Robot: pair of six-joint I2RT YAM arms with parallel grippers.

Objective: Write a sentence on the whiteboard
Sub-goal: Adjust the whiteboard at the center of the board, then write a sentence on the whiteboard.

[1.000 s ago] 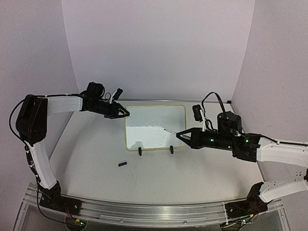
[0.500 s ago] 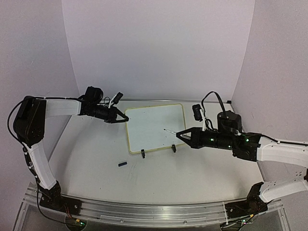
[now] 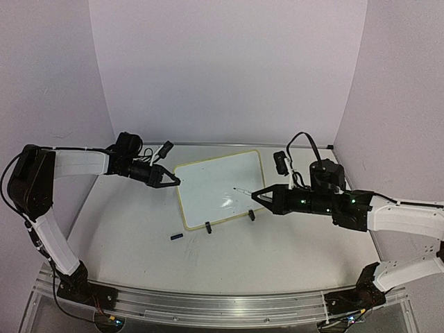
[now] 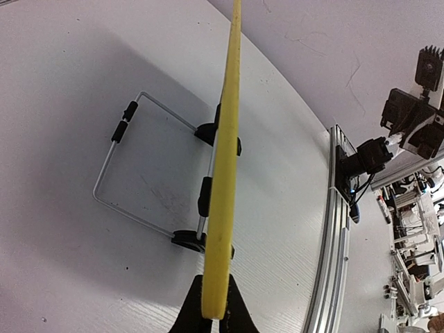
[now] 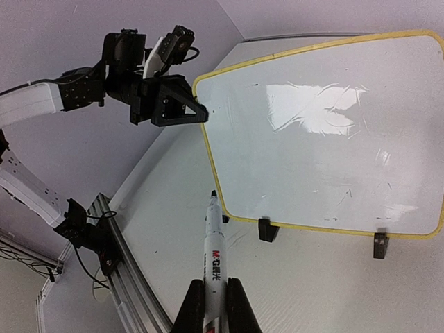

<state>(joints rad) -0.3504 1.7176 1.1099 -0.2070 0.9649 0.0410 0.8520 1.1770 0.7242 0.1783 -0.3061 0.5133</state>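
The board [image 3: 218,191] stands at mid-frame of the top view on two black feet [image 3: 208,227]. Its long axis runs left to right, rising a little toward the right, and its white face shows glare and faint smears. In the left wrist view it is edge-on, its yellow rim running from bottom centre to the top, with a wire stand [image 4: 118,130] on the table [image 3: 132,229] to its left. The left gripper [image 3: 175,182] is clamped on the rim at the board's left edge. The right gripper [image 3: 257,196], at right, pinches a marker [image 5: 214,257] whose tip points at the board's face; whether it touches cannot be told. A small dark piece [image 3: 176,237] lies on the table below the board's lower left corner.
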